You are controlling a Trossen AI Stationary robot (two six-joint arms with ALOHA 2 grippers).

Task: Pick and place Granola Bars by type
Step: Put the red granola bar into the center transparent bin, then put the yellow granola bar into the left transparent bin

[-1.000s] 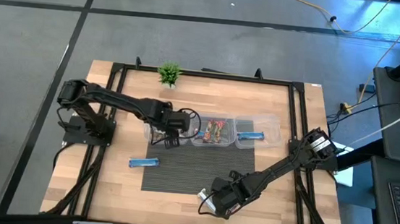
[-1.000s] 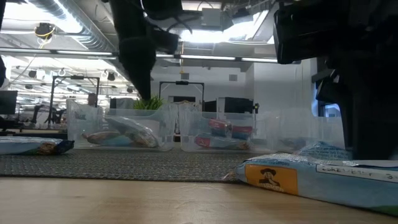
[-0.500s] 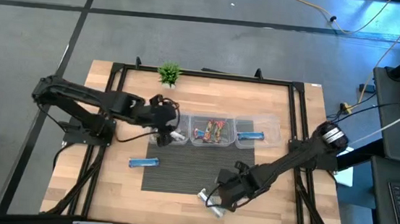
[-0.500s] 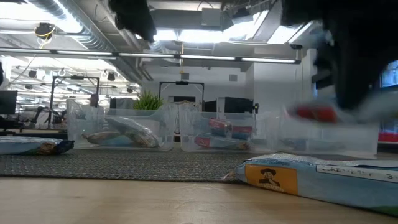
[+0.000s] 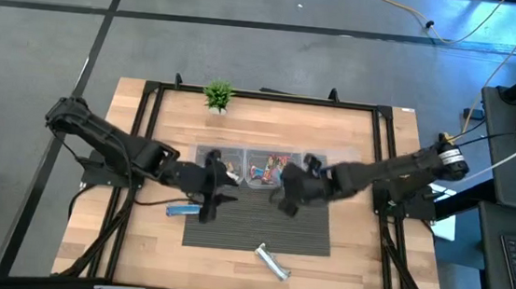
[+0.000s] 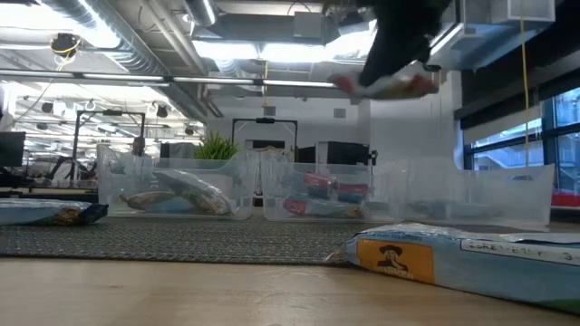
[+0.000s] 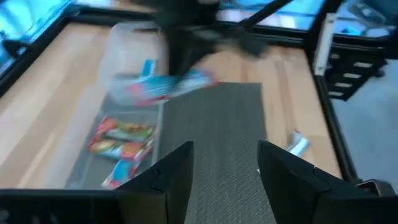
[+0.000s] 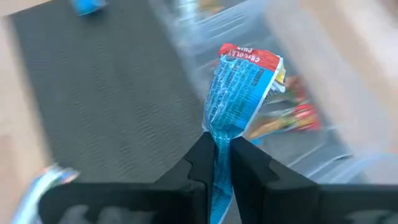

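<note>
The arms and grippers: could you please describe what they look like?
Both arms are dark and slender, built of jointed segments, and mounted at opposite table edges. The right arm has a light metallic band near its base joint. The left gripper has two flat, dark, blocky fingers; the right gripper has the same dark fingers.

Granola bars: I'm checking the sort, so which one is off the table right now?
The red-and-blue bar pinched in the right tool, up near the bins; the silvery bar and blue bar lie loose.
</note>
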